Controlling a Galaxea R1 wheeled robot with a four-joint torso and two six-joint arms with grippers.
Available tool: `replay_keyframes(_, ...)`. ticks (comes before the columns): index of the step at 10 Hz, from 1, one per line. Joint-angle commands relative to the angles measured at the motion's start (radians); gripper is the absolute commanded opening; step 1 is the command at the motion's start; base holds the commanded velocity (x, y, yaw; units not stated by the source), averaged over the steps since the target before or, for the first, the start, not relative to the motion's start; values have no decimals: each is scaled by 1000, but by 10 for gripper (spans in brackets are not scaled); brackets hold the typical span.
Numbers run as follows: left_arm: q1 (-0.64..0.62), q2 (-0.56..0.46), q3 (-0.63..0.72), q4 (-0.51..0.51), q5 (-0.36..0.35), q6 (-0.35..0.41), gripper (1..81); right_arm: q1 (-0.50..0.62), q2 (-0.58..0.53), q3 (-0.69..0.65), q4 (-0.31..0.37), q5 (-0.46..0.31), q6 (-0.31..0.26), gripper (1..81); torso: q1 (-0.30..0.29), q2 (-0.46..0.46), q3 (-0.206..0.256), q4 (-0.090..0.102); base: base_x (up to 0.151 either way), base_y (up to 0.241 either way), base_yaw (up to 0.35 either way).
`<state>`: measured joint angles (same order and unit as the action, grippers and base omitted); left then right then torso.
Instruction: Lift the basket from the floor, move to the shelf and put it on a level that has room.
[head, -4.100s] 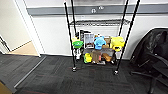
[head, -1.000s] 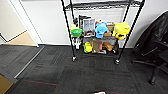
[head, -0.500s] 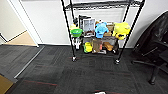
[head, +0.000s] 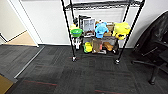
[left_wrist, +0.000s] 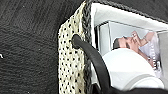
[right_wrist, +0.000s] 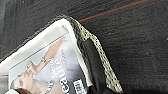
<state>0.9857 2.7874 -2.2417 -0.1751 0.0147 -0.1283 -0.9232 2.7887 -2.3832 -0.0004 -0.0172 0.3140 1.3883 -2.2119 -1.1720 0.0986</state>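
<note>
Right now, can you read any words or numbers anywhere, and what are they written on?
"eaute": large white letters on the magazine cover lying inside the basket; the start of the word is cut off.
Smaller white script above it on that cover: too blurred to read.
White barcode patch on that cover: too small to read.
Boxes and toys on the shelf, head view: any print is too blurred to read.

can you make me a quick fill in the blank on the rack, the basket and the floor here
1. The bowl at the rack's left post is ___ in colour.
2. The basket has a printed ___ lying inside it.
3. The thin line across the dark carpet is ___.

Missing words: green; magazine; red
</note>
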Motion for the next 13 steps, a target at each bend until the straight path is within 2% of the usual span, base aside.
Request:
replay_keyframes(1,-88,-60,105,-15,64,3,10,36,-53,82,59,83,141,10,0,0,0,0,0,0,0)
replay_keyframes(2,-89,-71,126,-15,64,3,10,31,-74,113,57,97,161,10,0,0,0,0,0,0,0)
replay_keyframes(3,-91,-77,131,-17,64,3,10,29,-103,163,59,100,163,10,-64,100,0,0,0,0,0)
replay_keyframes(5,-101,-75,132,-15,64,3,10,29,-159,259,59,128,166,10,-69,110,0,0,0,0,0)
replay_keyframes(9,-152,-71,122,-26,131,-2,10,10,-182,274,36,120,161,10,-147,237,0,0,0,0,0)
replay_keyframes(12,-153,-64,120,-27,134,-2,10,-6,-196,274,13,114,161,10,-213,341,-1,0,0,0,0)
replay_keyframes(13,-153,-66,120,-29,136,-2,10,-7,-197,276,11,114,160,10,-235,377,35,-90,0,0,0)
